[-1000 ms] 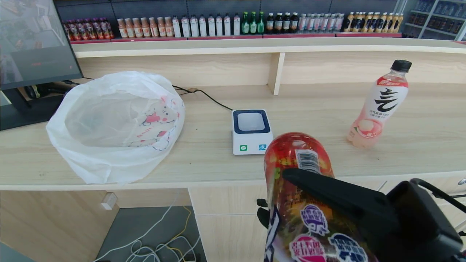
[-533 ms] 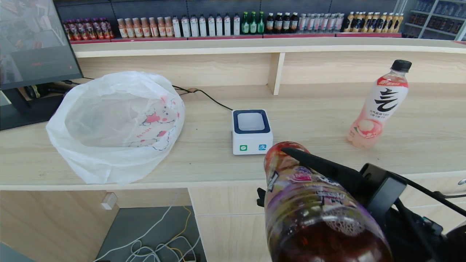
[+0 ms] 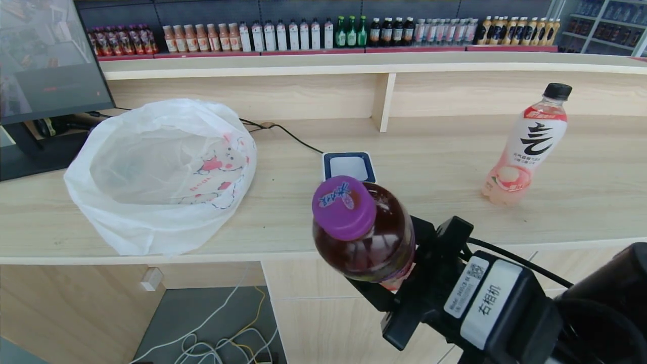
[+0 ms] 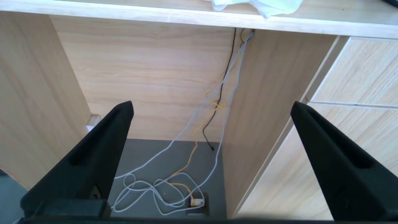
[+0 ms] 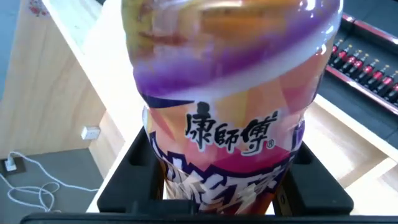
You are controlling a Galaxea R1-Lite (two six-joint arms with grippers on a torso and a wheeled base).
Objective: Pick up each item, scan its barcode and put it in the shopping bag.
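Near the scanner [image 3: 349, 167], right gripper [image 5: 217, 160] clamps purple-capped bottle [image 3: 361, 232].

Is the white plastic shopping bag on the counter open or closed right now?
Open. The white plastic shopping bag has its mouth spread wide, showing its inside.

Bright, even indoor light leaves only soft shadows on the pale wooden counter [image 3: 283, 222]. The head view bows at its edges. Close up, the purple-labelled plastic drink bottle [image 5: 230, 106] looks blurred, perhaps out of focus.
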